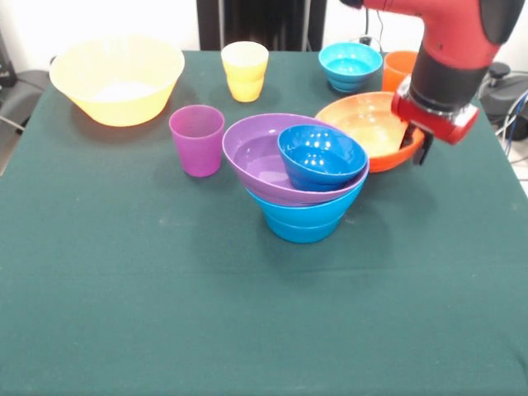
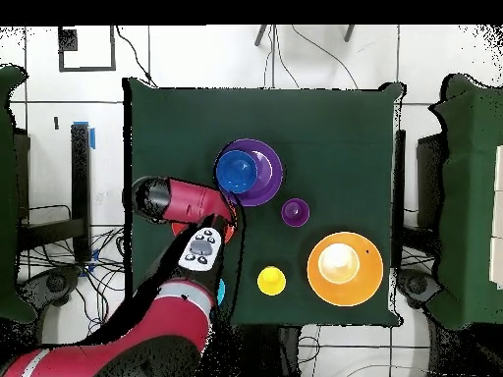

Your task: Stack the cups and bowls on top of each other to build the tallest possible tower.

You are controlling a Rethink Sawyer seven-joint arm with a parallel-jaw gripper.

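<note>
Tower [image 1: 307,177]: small dark blue bowl [image 1: 322,156] tilted inside wide purple bowl [image 1: 266,160], atop a single mid-blue bowl [image 1: 304,219], table centre. Wide orange bowl [image 1: 365,124] just beside it. Gripper [image 1: 415,145]: at orange bowl's rim, gripping it. Loose stock: purple cup [image 1: 197,139], yellow cup [image 1: 244,70], large yellow bowl [image 1: 117,78], cyan bowl [image 1: 350,65], orange cup [image 1: 398,69].

You see a dark green table [image 1: 124,313] on a pale tiled floor [image 2: 324,59] with cables [image 2: 59,255] trailing beside it, and a white wall [image 1: 99,21] behind.
</note>
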